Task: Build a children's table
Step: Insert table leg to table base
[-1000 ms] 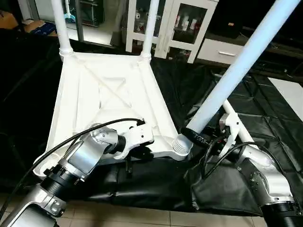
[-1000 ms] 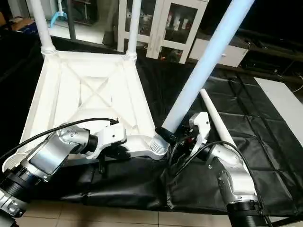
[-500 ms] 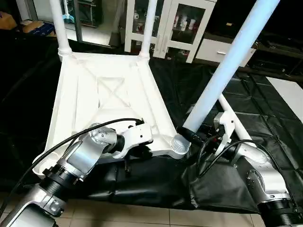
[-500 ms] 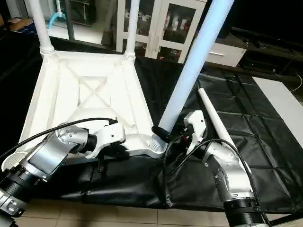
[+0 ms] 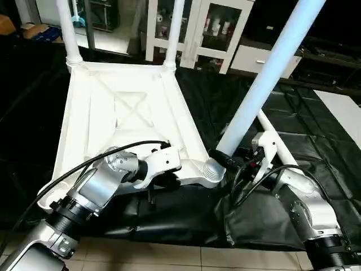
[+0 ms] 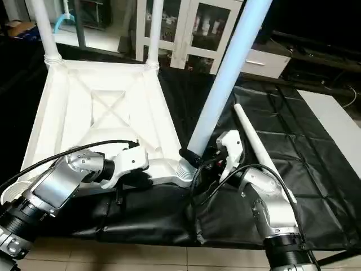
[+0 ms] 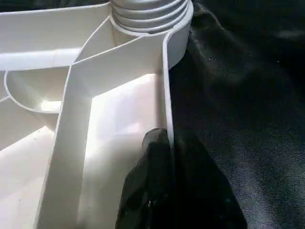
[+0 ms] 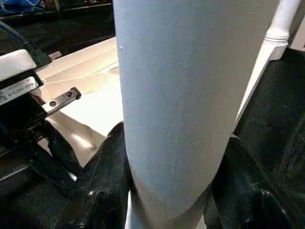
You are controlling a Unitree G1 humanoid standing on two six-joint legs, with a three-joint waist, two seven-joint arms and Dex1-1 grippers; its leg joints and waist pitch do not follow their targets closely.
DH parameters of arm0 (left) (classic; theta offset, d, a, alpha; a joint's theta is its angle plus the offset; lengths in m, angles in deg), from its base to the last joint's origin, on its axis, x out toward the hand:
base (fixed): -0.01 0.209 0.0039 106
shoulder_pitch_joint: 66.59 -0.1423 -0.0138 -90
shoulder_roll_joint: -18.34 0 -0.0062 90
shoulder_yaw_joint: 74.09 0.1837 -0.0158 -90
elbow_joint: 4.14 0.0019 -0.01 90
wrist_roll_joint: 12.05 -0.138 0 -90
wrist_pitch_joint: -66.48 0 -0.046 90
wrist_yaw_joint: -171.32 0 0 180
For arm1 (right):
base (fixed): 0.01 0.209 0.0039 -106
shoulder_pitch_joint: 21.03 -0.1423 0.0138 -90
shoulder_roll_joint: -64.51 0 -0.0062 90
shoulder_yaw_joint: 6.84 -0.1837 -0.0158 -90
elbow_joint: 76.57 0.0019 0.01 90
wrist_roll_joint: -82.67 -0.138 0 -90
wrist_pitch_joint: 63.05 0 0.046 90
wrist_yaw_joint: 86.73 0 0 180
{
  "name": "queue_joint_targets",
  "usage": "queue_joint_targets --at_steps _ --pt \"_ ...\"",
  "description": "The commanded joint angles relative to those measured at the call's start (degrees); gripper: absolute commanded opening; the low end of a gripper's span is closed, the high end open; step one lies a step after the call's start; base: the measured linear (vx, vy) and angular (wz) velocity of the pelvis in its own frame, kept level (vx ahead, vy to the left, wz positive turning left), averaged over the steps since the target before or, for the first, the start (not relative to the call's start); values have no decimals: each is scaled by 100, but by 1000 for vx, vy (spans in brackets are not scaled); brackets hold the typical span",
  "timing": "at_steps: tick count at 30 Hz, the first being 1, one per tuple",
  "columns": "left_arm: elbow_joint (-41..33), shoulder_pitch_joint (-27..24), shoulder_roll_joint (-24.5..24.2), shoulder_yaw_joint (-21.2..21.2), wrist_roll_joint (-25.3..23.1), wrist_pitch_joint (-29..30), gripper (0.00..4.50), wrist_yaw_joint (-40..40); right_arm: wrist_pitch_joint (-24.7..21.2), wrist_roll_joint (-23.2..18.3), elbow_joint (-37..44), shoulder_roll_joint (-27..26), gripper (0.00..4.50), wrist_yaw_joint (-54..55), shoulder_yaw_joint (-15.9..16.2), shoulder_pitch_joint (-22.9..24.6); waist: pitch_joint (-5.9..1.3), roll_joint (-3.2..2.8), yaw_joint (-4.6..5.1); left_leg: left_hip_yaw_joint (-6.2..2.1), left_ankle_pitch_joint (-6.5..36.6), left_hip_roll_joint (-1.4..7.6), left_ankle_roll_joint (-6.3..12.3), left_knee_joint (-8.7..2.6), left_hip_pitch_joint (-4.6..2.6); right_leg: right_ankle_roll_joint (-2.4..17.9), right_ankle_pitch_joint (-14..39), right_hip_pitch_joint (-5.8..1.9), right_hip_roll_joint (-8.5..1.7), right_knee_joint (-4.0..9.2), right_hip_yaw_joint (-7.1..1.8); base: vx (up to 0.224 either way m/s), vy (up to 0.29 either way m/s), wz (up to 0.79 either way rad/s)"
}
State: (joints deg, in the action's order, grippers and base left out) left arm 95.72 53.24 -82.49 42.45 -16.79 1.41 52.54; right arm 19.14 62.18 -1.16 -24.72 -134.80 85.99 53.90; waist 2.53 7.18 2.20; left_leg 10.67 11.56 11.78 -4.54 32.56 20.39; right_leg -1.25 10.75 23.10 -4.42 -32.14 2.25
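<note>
Since a second ago the held leg (image 5: 265, 79) has swung more upright over the near right corner socket (image 5: 212, 171), though it leans to the right yet, its base at the socket's ribbed collar and apparently not fully home; the right gripper (image 5: 224, 159) is clenched around that leg just above the socket, low down, presumably so the end can be steered into the hole; the wrist view shows black fingers (image 8: 102, 191) on both sides of the tube; the left gripper (image 7: 176, 186) pinches the near rim of the upturned tabletop (image 5: 124, 113), one finger inside the wall and one outside, which I take as bracing against the push of the leg; the tabletop lies ribs-up on the black-covered work surface (image 5: 316, 135); two legs (image 5: 70, 28) already stand in the far sockets; a fourth leg (image 6: 254, 141) lies on the cover beside the right arm, waiting its turn.
</note>
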Motion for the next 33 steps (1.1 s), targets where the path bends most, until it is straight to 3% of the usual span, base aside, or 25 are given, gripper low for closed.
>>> queue_joint_targets --at_steps 1,6,10,13,15,17,20,21,22,24,25,26,29,31,33 --pt "4 -100 28 71 -2 -33 0 44 -338 435 -792 55 183 372 181 293 -33 -179 51 -190 3103 202 -310 -563 -56 525 3139 71 -293 518 -186 0 0 0" --pt "33 -105 66 16 -11 39 0 -101 -91 551 -971 -115 183 980 -22 203 -27 -176 125 -210 3254 195 -332 -565 -52 509 3307 89 -310 546 -178 0 0 0" --pt "140 -1 359 -243 39 408 0 -567 69 737 -1217 -349 182 1883 -278 76 -51 -171 198 -247 3190 169 -378 -567 -18 531 3233 46 -314 526 -161 0 0 0" --pt "282 113 727 -489 34 789 0 -1138 92 918 -1590 -635 182 2848 -473 -147 -49 -184 235 -222 3052 150 -337 -542 -21 616 3133 67 -317 529 -182 0 0 0" --pt "405 223 1007 -642 12 1072 0 -1538 91 1110 -1875 -816 182 3521 -489 -352 -84 -193 257 -216 2804 159 -355 -545 5 680 2837 22 -313 476 -192 0 0 0" --pt "531 351 1326 -850 -4 1408 0 -2001 94 1210 -2216 -1038 182 4278 -552 -594 -135 -215 245 -192 2280 152 -399 -543 57 779 2130 -50 -292 402 -189 0 0 0" --pt "683 600 1914 -1069 -128 1734 0 -2829 346 1247 -2890 -1587 182 5466 -630 -1085 -153 -197 265 -141 1971 123 -373 -498 71 840 1816 -50 -299 374 -205 0 0 0" --pt "660 661 2124 -1147 -105 1783 0 -3028 466 1268 -3113 -1767 182 5746 -604 -1241 -199 -181 250 -146 1781 119 -350 -485 83 838 1637 -106 -294 346 -189 0 0 0" --pt "629 693 2258 -1209 -86 1819 0 -3159 536 1297 -3239 -1864 182 5903 -579 -1326 -193 -189 253 -133 1716 123 -329 -479 82 860 1518 -91 -287 336 -196 0 0 0" --pt "598 748 2406 -1283 -113 1792 0 -3404 673 1339 -3444 -2027 182 6230 -565 -1469 -224 -169 226 -96 1480 109 -210 -437 64 944 1064 -96 -260 308 -191 29 -10 0" --pt "565 761 2421 -1291 -148 1817 0 -3479 754 1340 -3538 -2105 182 6391 -608 -1535 -227 -188 218 -92 1384 112 -192 -437 66 967 922 -102 -260 289 -190 58 -20 -1" --pt "556 760 2422 -1300 -149 1826 0 -3492 766 1344 -3549 -2117 182 6408 -612 -1545 -237 -163 207 -68 1214 104 -148 -418 52 1005 658 -106 -242 268 -185 58 -18 -1" --pt "477 721 2365 -1344 -155 1946 0 -3573 874 1419 -3681 -2183 182 6509 -615 -1643 -255 -157 173 -32 707 96 17 -387 41 1157 -90 -163 -216 178 -180 0 0 0" --pt "433 667 2283 -1358 -159 1999 0 -3569 976 1447 -3835 -2181 182 6499 -608 -1738 -244 -166 171 -23 744 109 75 -395 29 1208 -48 -163 -221 183 -179 0 0 0" --pt "420 638 2248 -1362 -171 2011 0 -3562 1078 1453 -3908 -2187 182 6465 -612 -1800 -230 -173 178 -17 1018 117 49 -404 15 1193 349 -146 -225 221 -183 0 0 0"
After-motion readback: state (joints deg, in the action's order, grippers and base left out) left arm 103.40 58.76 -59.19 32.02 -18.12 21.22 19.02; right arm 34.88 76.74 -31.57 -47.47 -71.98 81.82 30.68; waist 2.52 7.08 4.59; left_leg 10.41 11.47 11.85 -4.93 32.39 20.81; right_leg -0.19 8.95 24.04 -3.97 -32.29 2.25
